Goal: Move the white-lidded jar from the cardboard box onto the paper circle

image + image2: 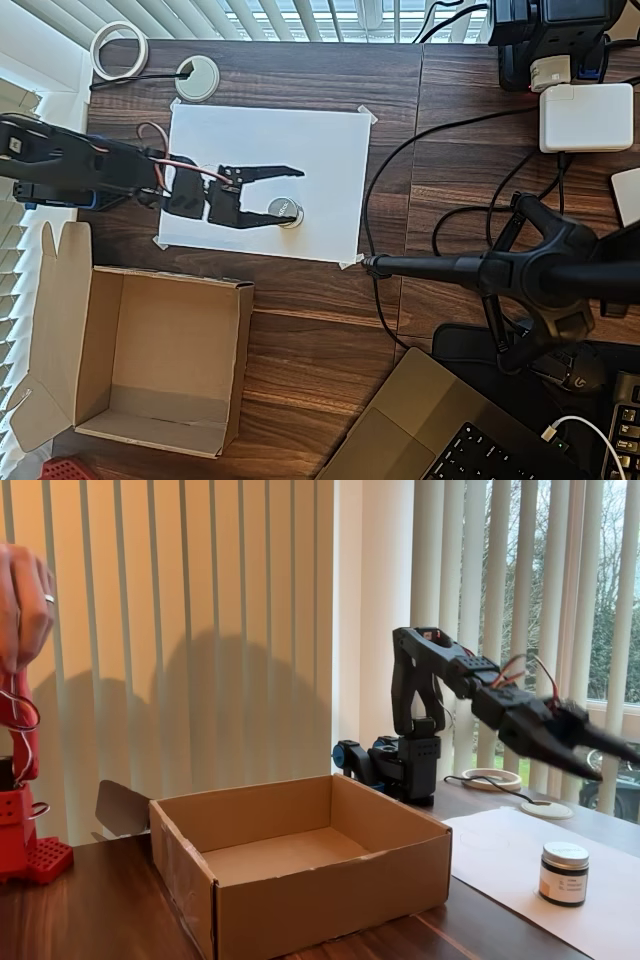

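The white-lidded jar [284, 211] [564, 874] stands upright on the white paper sheet [320, 150], near its lower edge in the overhead view. The pencil outline of the paper circle is too faint to make out. My black gripper [292, 196] [612, 758] is open, and one fingertip overlaps the jar in the overhead view. The fixed view shows it raised well above the lid, touching nothing. The cardboard box [238, 360] [330, 890] sits open with nothing inside, below and left of the paper in the overhead view.
A white desk grommet [197, 77] and a white ring [119, 48] lie beyond the paper. A black stand arm [470, 268] reaches in from the right to the paper's corner. A white charger [585, 117], cables and a laptop [450, 430] crowd the right side.
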